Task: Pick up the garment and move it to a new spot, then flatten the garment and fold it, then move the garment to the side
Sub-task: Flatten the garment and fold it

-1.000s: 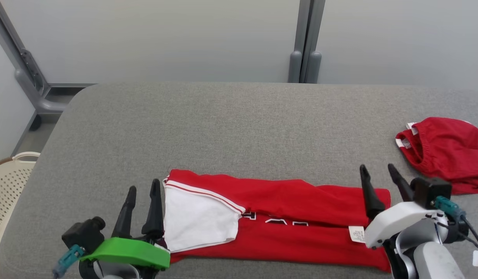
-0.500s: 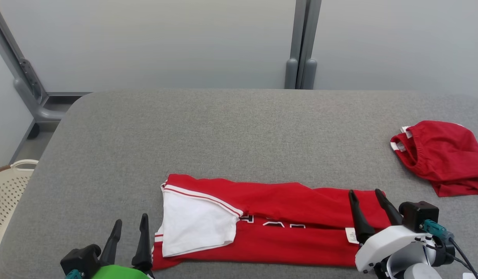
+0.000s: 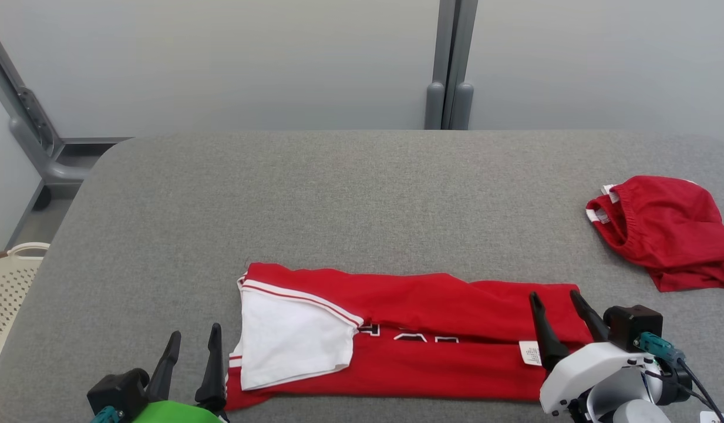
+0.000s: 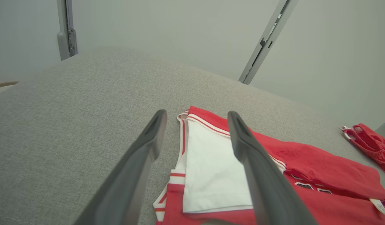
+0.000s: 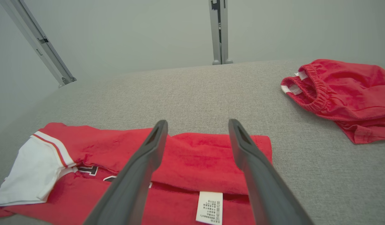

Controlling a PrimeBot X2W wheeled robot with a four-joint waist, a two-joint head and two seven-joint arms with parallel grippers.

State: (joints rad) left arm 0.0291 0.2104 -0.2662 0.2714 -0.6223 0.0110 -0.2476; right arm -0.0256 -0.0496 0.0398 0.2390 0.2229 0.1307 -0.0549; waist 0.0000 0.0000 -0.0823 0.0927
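Observation:
The garment [image 3: 432, 329] is a red jersey with a white sleeve panel, white-and-red trim and black lettering. It lies folded into a long strip near the front of the grey table [image 3: 338, 194]. My left gripper [image 3: 195, 332] hovers open just off the strip's left end, nothing between its fingers. In the left wrist view the left gripper [image 4: 197, 113] frames the white sleeve of the garment [image 4: 304, 165]. My right gripper [image 3: 554, 295] stands open over the strip's right end, above a white care label [image 3: 529, 352]. The right gripper [image 5: 198, 122] points across the garment [image 5: 195, 153].
A second red piece, crumpled shorts [image 3: 661, 229] with an elastic waistband, lies at the table's right side, also shorts [image 5: 345, 90]. A cream perforated basket [image 3: 9, 288] stands off the table's left edge. Grey wall panels with metal posts rise behind.
Both grippers have drawn back toward the table's near edge, staying open. The camera shifted slightly. The garment lies where it was.

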